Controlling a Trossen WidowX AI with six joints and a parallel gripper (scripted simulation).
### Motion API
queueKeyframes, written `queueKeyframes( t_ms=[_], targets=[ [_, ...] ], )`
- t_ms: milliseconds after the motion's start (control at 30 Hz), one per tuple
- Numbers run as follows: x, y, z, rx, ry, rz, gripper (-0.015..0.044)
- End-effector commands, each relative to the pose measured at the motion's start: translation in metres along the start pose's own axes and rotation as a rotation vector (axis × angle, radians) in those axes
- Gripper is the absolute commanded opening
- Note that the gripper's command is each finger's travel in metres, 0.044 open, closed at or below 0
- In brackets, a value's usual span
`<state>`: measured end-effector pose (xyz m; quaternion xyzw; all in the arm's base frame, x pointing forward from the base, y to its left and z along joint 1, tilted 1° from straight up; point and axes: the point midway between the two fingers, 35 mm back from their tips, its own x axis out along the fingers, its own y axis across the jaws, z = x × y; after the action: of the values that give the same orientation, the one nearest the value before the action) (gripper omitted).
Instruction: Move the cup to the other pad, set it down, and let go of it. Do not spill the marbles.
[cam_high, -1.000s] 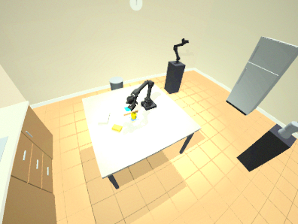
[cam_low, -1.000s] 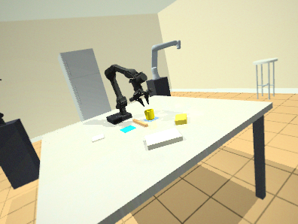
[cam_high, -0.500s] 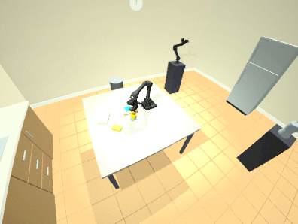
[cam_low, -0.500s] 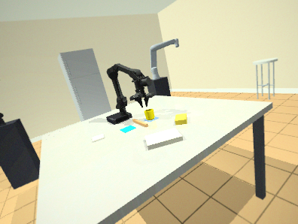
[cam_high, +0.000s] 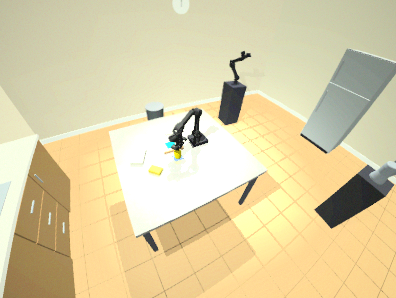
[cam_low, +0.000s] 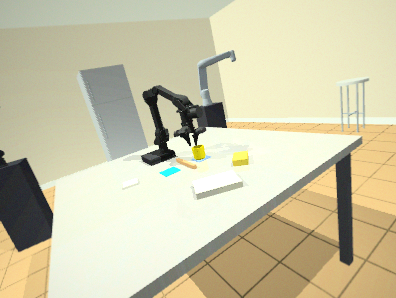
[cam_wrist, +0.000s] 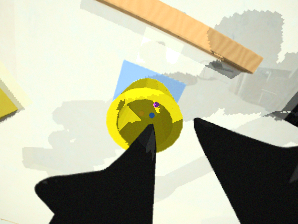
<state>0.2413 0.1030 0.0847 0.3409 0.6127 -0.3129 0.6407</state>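
Observation:
A yellow cup (cam_high: 177, 155) (cam_low: 198, 152) (cam_wrist: 176, 131) stands upright on the light blue pad (cam_low: 206, 159) (cam_wrist: 131, 73). In the wrist view a purple marble (cam_wrist: 156, 104) and a blue marble (cam_wrist: 151, 115) lie inside it; an orange spot there is faint. The other pad, bright cyan (cam_high: 170, 144) (cam_low: 170, 171), is bare. My gripper (cam_low: 193, 144) (cam_wrist: 173, 125) is partly open, pointing down just above the cup. In the wrist view one fingertip shows over the cup's mouth and the other outside its rim, with nothing held between them.
A wooden bar (cam_low: 186, 163) (cam_wrist: 185, 27) lies between the two pads. A yellow block (cam_high: 155, 170) (cam_low: 240, 158) (cam_wrist: 6, 106) and a larger white block (cam_high: 138, 158) (cam_low: 217, 184) lie farther off. A small white piece (cam_low: 130, 184) lies beyond the cyan pad.

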Motion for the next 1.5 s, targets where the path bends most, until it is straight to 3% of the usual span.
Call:
queueKeyframes(
  t_ms=[0,1033,1467],
  targets=[
    [0.01,-0.002,0.0,0.004,-0.002,-0.011,0.0167],
    [0.047,-0.005,-0.001,0.004,-0.002,-0.011,0.0167],
    [0.045,-0.003,-0.001,0.002,0.001,-0.007,0.008]
  ],
)
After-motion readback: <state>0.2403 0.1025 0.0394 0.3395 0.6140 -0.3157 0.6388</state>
